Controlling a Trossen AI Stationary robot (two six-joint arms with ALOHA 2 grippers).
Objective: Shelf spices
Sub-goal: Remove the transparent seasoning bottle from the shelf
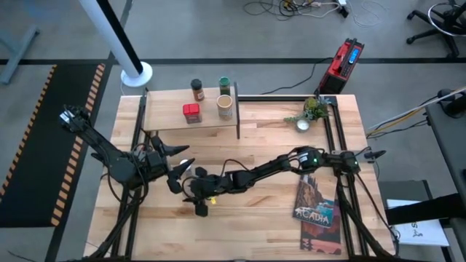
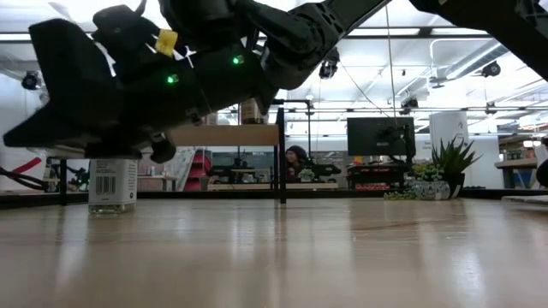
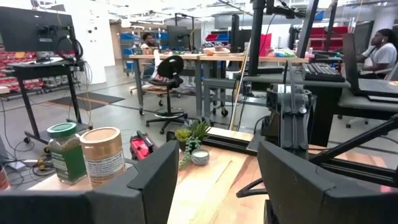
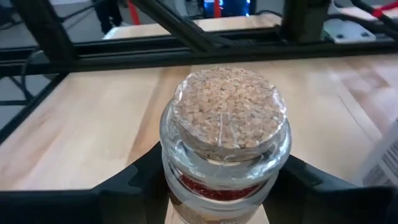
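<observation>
A clear jar point(image 4: 225, 112) with a pale, cork-like cap is held up near the table's front left, its base off the wood point(image 2: 112, 205). My right gripper point(image 1: 199, 207) is shut around it. My left gripper point(image 1: 178, 156) hovers open just to the far left of it, nothing between its fingers point(image 3: 155, 180). On the shelf point(image 1: 164, 109) at the far left stand a dark-capped brown jar point(image 1: 196, 89), a green-lidded jar point(image 1: 224, 85), a red tin point(image 1: 191, 113) and a tan canister point(image 1: 225, 107). My right gripper pinches the clear jar between its two fingers point(image 4: 134, 177), one on each side of the glass shoulder point(image 4: 171, 168) just below the cap. The fingers come slanting down from the table's right and far side. The jar is held upright with its base clear of the table.
A small plant in a white pot point(image 1: 309, 116) stands at the far right, and an "Acadia" book point(image 1: 318, 207) lies at the near right. Black frame rails point(image 1: 280, 97) run along the far edge and the sides.
</observation>
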